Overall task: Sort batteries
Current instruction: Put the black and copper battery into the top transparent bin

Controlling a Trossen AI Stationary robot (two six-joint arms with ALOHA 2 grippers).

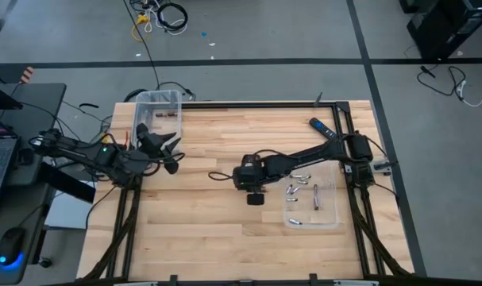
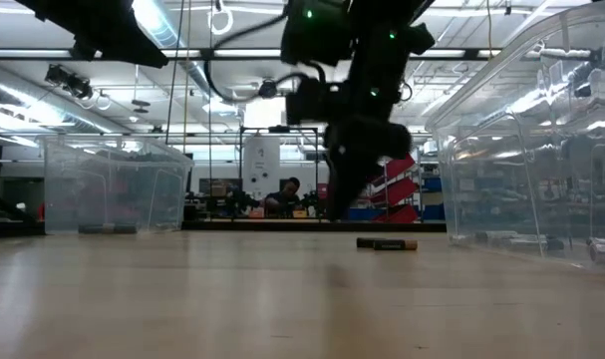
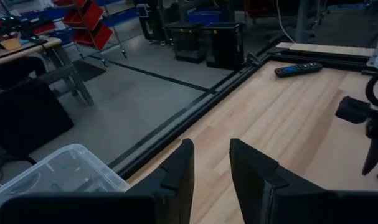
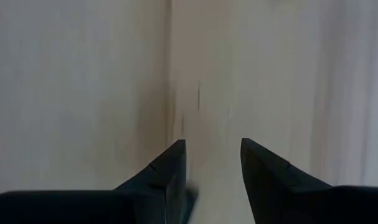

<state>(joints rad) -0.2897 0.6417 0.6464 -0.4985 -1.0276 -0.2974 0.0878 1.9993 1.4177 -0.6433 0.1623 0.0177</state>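
Several small batteries lie in a clear tray at the right of the table. Dark ones lie in a clear bin at the far left. Two dark batteries lie on their sides on the wood. My right gripper hangs at mid-table, left of the tray, pointing steeply down. It is open, with only bare wood between its fingers. My left gripper waits open beside the far-left bin, holding nothing.
A black remote-like bar lies at the far right of the table, also visible in the left wrist view. The clear bin walls and tray walls stand on either side in the low view. Bare wood spreads along the near side.
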